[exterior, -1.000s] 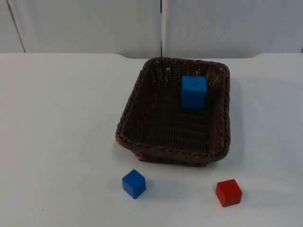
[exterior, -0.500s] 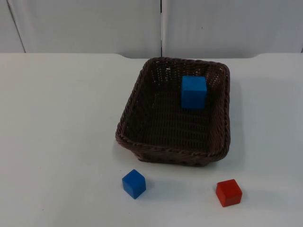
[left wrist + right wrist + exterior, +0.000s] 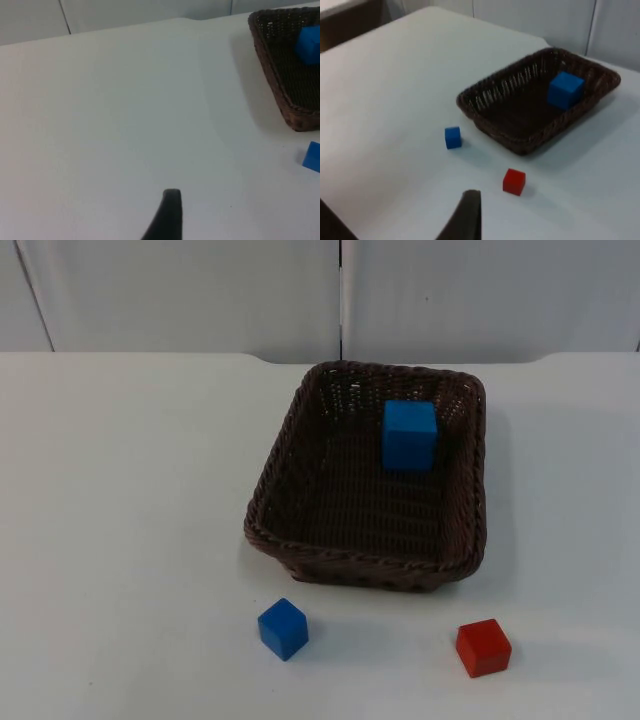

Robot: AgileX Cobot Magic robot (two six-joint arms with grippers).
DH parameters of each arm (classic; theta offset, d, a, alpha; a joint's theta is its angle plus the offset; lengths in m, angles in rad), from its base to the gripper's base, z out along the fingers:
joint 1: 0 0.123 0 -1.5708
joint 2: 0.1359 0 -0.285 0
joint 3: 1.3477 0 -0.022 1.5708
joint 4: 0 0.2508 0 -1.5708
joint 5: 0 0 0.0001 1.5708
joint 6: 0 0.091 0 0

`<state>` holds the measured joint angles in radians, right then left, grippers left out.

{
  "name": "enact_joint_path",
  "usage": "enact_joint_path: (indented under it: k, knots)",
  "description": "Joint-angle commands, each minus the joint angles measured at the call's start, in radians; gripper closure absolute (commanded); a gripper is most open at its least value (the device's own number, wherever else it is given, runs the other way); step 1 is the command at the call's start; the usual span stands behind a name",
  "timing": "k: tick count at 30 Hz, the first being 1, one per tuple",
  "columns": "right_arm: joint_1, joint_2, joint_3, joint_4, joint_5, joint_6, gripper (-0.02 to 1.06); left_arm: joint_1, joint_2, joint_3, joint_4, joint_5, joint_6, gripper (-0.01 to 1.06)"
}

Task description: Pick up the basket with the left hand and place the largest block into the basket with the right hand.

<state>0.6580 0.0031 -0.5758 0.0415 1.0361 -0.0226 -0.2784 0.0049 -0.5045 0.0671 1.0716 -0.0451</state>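
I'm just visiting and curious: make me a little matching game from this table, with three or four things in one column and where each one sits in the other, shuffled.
Things:
1. large blue block
2. small blue block
3. red block
4. basket

Places:
A. on the table, off the basket's near right corner
B. standing on the white table, in front of the grey wall
C. inside the basket, at its far end
D. on the table, off the basket's near left corner

Pairs: 1-C, 2-D, 3-A, 4-B

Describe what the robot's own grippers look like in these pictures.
Little of them is visible. The left gripper shows one black fingertip, narrow, curved and rounded at its tip, with a smooth matte surface. The right gripper shows a similar dark, tapering fingertip. No markings are visible on either.
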Motion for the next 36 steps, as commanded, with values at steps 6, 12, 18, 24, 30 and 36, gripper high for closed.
enact_joint_path:
  k: [6,12,18,24,30,36]
  knots:
    - [0.003,-0.003,0.029,-0.010,0.012,-0.029,0.17,-0.007,-0.005,0.004,0.000,-0.002,-0.006,0.26]
    - [0.003,-0.003,0.060,-0.011,0.044,-0.041,0.17,-0.007,-0.005,0.009,0.000,0.002,0.003,0.23]
    - [0.003,-0.003,0.060,-0.011,0.044,-0.038,0.17,-0.007,-0.005,0.010,0.000,0.002,0.006,0.00]
    - [0.003,-0.003,0.060,-0.010,0.044,-0.039,0.17,-0.007,-0.005,0.010,0.000,0.002,0.006,0.00]
    - [0.003,-0.003,0.060,-0.010,0.044,-0.037,0.17,-0.007,-0.005,0.010,0.000,0.002,0.006,0.00]
    - [0.003,-0.003,0.060,-0.010,0.044,-0.037,0.08,-0.007,-0.005,0.010,-0.002,0.002,0.006,0.00]
